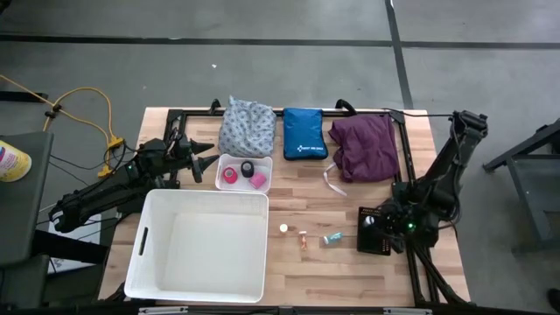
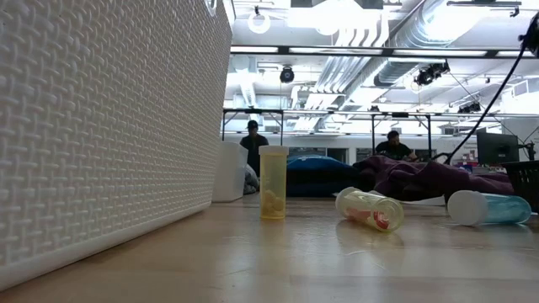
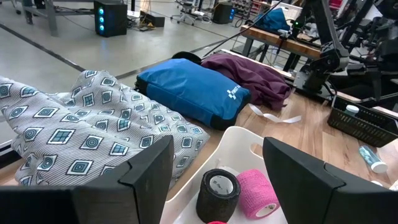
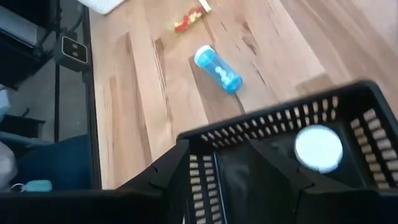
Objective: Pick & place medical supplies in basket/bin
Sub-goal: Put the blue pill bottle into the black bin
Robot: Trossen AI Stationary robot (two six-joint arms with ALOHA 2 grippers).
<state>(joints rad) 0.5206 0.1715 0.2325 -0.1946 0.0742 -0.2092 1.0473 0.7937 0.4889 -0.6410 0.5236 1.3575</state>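
Three small vials lie on the bare wood at lower centre of the high view: a yellow vial point(image 1: 283, 229) standing upright, an orange vial point(image 1: 303, 241) on its side, and a blue vial point(image 1: 331, 238) on its side, white cap away from the black basket point(image 1: 372, 231) just right of it. Inside that basket sits one white-capped vial point(image 4: 318, 149). Right gripper point(image 4: 239, 163) is over the basket's near wall, fingers parted either side of the mesh wall, nothing held.

Small white tray point(image 1: 244, 172) at centre holds a black tape roll point(image 1: 248, 169) and two pink tape rolls point(image 1: 230, 176), all close together. Left gripper point(image 1: 203, 157) sits just left of the tray at mid-left, fingers apart, empty; wrist view shows the black roll and a pink roll between its fingers' lines, untouched.

Upper centre row: grey-white patterned cloth point(image 1: 246, 129), blue pouch point(image 1: 304, 133), purple cloth point(image 1: 365, 146), side by side, touching or nearly. White strap point(image 1: 332, 180) trails below the purple cloth. Large white bin point(image 1: 199, 245) at lower left, nothing visible inside.
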